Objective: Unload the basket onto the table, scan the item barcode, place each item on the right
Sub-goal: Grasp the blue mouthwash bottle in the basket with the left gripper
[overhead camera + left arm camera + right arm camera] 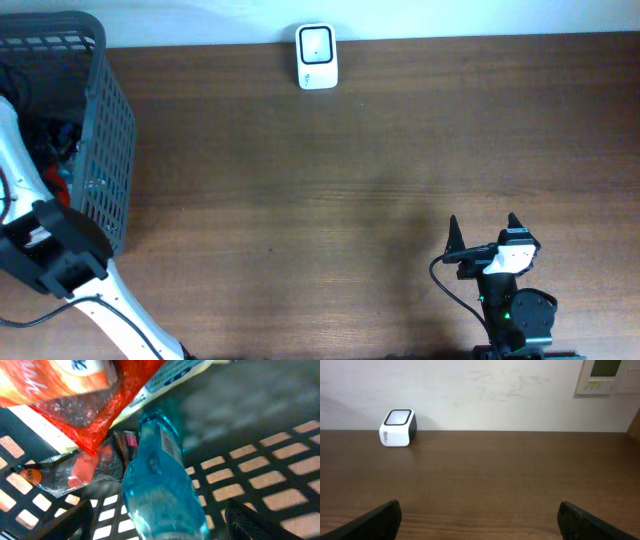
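L side, nearest first: left gripper (160, 521) is down inside the basket (104, 120). Its dark fingers (250, 522) are spread, w/ a gap each side of the blue bottle (159, 485). Bottle sits btwn them, not pinched. It lies on the basket's slotted floor, narrow end pointing away from the cam. Just past it on the left, a clear wrapper (75, 472) w/ red bits, right beside the bottle's upper part. Above that, a red-orange packet (75, 395) hangs over both.

Over to the R: right gripper (484, 230) sits by the near edge of the table (300, 200), jaws wide apart over the wood, well apart from the basket. Farther on, at the far edge by the wall, the white scanner (317, 57) stands w/ its window facing up.
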You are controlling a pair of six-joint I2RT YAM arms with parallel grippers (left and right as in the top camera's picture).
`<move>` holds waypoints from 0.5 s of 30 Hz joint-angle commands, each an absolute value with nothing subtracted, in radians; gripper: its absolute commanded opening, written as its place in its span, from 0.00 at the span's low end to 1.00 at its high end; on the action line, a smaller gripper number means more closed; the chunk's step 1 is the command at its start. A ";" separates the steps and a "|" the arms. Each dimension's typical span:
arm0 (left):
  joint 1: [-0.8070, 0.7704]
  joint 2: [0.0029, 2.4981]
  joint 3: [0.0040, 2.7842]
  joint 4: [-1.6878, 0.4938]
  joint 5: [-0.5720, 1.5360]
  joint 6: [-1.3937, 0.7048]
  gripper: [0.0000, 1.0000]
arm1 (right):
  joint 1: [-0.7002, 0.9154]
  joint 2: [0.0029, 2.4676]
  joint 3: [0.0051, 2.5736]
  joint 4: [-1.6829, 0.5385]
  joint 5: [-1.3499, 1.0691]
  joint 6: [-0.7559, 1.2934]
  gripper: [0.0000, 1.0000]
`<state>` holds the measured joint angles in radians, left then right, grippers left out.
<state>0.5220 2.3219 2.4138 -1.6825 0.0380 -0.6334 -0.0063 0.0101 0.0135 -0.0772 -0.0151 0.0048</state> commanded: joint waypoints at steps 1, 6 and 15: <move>0.513 2.338 2.365 -1.680 0.047 -0.665 0.87 | 0.000 0.004 0.006 -0.080 -0.006 0.015 0.99; 0.512 2.340 2.357 -1.654 0.049 -0.685 0.67 | 0.000 0.004 0.006 -0.080 -0.007 0.015 0.98; 0.511 2.341 2.357 -1.615 0.001 -0.684 0.36 | 0.000 0.004 0.006 -0.080 -0.006 0.015 0.99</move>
<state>0.5125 2.3314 2.3615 -1.6321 0.0387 -0.6777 -0.0063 0.0101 0.0135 -0.0772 -0.0151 0.0048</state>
